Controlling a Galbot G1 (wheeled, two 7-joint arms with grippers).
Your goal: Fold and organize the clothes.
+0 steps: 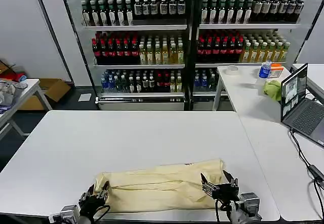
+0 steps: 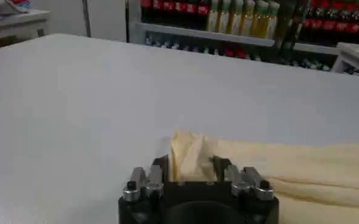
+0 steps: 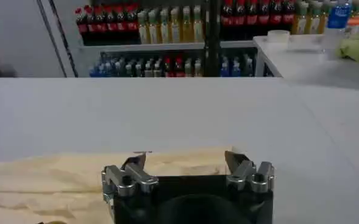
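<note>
Across the lower middle of the head view our table (image 1: 76, 148) bears the T-shirt (image 1: 157, 186), folded into a long band near the front edge. At lower right, our right gripper (image 1: 217, 179) hovers spread over its end; at lower left, our left gripper (image 1: 98, 189) pinches the other end.
</note>
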